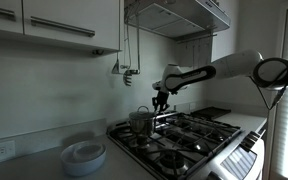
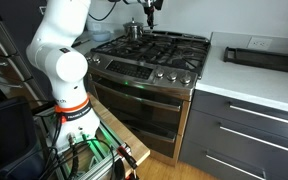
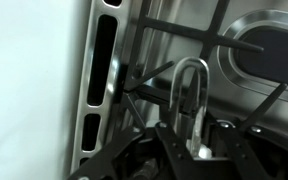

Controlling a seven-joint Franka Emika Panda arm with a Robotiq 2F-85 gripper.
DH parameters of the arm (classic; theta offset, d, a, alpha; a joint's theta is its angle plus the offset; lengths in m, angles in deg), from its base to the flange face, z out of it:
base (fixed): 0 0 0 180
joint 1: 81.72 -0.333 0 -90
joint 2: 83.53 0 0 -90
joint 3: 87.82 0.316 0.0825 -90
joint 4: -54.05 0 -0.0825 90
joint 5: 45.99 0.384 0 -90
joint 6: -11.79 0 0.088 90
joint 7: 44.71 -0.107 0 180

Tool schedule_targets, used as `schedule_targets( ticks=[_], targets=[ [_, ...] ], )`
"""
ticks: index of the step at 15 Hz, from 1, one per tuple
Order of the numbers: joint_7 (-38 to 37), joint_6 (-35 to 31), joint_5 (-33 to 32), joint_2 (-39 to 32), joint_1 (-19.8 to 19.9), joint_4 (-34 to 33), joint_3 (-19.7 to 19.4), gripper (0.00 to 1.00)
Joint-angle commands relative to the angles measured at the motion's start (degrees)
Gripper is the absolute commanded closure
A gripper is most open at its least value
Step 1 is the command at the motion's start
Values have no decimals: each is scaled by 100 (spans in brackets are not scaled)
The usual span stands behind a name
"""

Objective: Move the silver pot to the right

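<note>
The silver pot (image 1: 141, 122) stands at the back left of the gas stove (image 1: 189, 138); it also shows in an exterior view (image 2: 132, 31). My gripper (image 1: 160, 101) hangs just above the pot's right side and is seen at the stove's back (image 2: 150, 10). In the wrist view a shiny steel loop handle (image 3: 189, 75) runs down between my dark fingers (image 3: 191, 146), which look closed against it. The pot's body is hidden in that view; black grates and a burner show behind.
Stacked white bowls (image 1: 83, 157) sit on the counter beside the stove. A range hood (image 1: 179, 14) hangs overhead, with utensils (image 1: 127, 70) on the wall. A black tray (image 2: 265, 54) lies on the white counter past the stove. Free burners lie to the pot's right.
</note>
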Motion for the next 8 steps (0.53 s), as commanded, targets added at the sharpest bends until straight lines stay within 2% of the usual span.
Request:
schedule_targets(
  ticks=[1,8],
  targets=[
    [157,104,-105,8,10,-19,-38,92],
    [41,14,-169,120,72,159,-196,92]
  ],
)
